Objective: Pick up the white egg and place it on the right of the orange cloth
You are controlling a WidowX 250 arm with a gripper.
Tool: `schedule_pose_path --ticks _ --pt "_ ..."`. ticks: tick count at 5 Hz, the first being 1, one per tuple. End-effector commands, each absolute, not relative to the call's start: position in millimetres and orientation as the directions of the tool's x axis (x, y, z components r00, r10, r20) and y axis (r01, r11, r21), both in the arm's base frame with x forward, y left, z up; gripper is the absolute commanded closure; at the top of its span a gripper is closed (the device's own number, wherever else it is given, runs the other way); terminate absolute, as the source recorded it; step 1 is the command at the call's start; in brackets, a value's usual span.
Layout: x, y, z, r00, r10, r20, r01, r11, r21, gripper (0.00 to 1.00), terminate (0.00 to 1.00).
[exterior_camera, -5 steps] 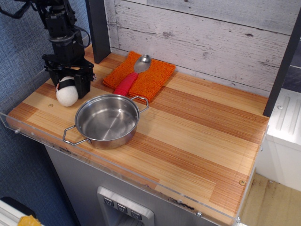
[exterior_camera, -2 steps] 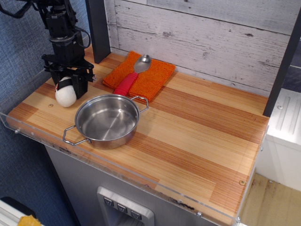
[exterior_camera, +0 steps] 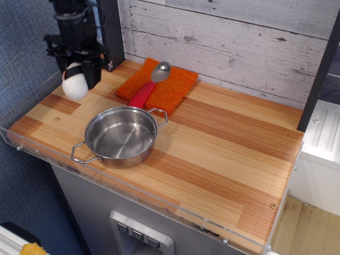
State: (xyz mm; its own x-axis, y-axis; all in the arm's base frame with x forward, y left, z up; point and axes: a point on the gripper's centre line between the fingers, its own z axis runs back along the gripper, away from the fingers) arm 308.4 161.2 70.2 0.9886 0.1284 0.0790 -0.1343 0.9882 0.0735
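My gripper point(exterior_camera: 77, 71) is at the far left of the wooden counter, raised above it, and is shut on the white egg point(exterior_camera: 74, 86), which hangs clear of the wood. The egg's black band shows between the fingers. The orange cloth point(exterior_camera: 169, 87) lies at the back of the counter to the right of the gripper, against the plank wall. A red-handled metal spoon point(exterior_camera: 150, 84) lies across the cloth.
A steel pan point(exterior_camera: 120, 136) with two handles stands at the front left, below and to the right of the gripper. A dark post point(exterior_camera: 110, 32) stands just behind the gripper. A clear plastic lip point(exterior_camera: 133, 191) runs along the counter's front edge.
The gripper has risen from the counter with the egg in it, lifting the egg off the wood and slightly toward the back.
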Motion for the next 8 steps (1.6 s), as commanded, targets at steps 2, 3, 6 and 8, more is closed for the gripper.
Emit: schedule_pose_path --ticks 2,3,6,8 --pt "343.3 50.3 66.8 0.981 0.144 0.13 -0.139 0.989 -0.046 1.0 0.0" --pt "367.3 12.2 54.2 0.986 0.088 0.141 -0.079 0.995 -0.068 1.0 0.0" --pt "405.2 -71.7 34.6 0.97 0.033 0.241 -0.029 0.999 -0.02 1.0 0.0" --pt "395.8 -68.7 34.3 0.967 0.069 0.245 -0.079 0.996 0.033 0.0 0.0"
